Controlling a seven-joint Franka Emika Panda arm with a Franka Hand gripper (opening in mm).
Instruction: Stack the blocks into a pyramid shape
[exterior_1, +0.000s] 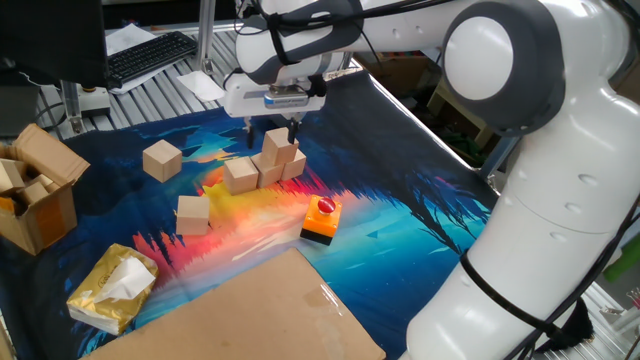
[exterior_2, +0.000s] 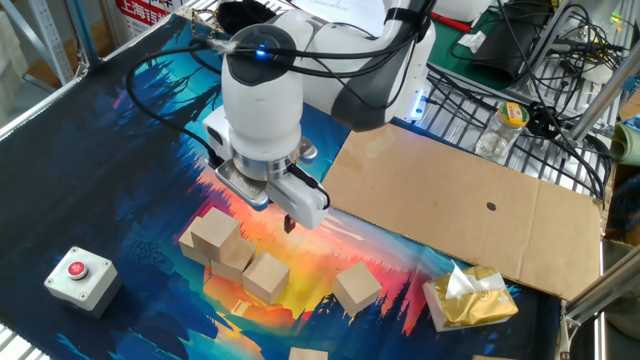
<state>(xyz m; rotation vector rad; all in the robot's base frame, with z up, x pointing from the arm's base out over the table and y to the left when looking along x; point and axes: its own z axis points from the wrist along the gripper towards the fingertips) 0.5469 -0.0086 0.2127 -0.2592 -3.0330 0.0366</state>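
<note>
One block (exterior_1: 277, 143) stacked (atop row) | end effector (exterior_1: 271, 125) open above

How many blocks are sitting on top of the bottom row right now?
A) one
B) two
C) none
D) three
A: a single block rests on the row of blocks on the mat, right under the gripper; the two loose blocks lie apart on the mat.
</note>
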